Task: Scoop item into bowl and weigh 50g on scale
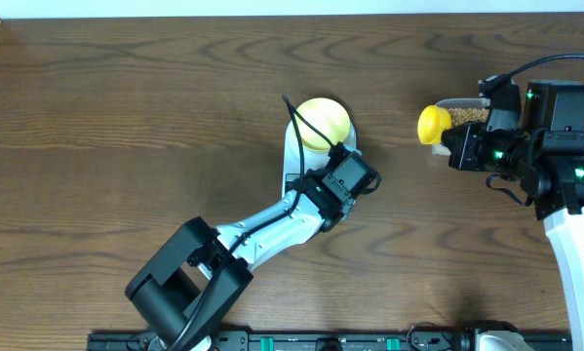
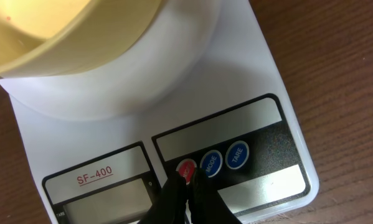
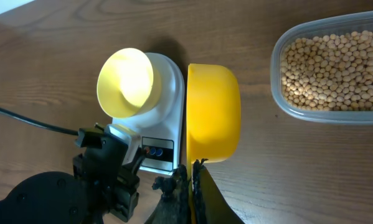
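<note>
Soybeans (image 3: 335, 59), small, round and tan, lie in a clear rectangular plastic tub (image 3: 278, 81) on the right side of a dark wooden table (image 1: 126, 97). At the tub's left end, the right gripper (image 3: 192, 174) has its 2 fingers pinched tight on the handle of a bright yellow measuring scoop (image 3: 213, 106). Whether the scoop carries any beans cannot be told. Near the table's middle sits a white digital kitchen scale (image 2: 261, 93) marked SF-400, with a pale yellow bowl (image 1: 323, 124) standing on its platform. The left gripper (image 2: 187, 180) is closed with nothing between its fingers. Its black tips touch the red button (image 2: 186, 167), the leftmost of 3 round buttons on the scale's front panel, next to the blue MODE button (image 2: 211, 162) and the blue TARE button (image 2: 237, 154).
</note>
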{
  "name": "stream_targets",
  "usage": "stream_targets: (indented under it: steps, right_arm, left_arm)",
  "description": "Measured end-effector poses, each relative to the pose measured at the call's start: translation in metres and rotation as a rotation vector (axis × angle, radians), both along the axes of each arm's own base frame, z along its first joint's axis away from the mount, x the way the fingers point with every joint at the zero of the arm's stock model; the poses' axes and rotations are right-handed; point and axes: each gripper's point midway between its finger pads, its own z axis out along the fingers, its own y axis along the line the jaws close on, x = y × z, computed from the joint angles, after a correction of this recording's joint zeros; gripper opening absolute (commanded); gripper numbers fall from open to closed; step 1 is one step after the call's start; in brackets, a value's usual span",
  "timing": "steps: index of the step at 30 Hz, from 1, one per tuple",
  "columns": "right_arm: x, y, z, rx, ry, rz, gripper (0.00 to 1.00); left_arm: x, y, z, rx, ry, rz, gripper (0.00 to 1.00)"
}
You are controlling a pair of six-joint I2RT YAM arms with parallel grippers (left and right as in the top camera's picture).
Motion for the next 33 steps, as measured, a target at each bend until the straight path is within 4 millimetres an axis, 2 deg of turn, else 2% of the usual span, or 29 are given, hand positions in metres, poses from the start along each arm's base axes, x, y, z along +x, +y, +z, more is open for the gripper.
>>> stream_targets:
  steps: [7, 33]
  right_arm:
    - [0.0, 0.0, 0.0, -0.004, -0.002, 0.004, 0.01]
    - [0.001, 0.0, 0.001, -0.004, -0.011, 0.005, 0.01]
  left_arm:
    - [-0.001, 0.001, -0.011, 0.019, 0.016, 0.0, 0.08]
    - [0.005, 0.003, -0.011, 0.01, 0.005, 0.015, 0.08]
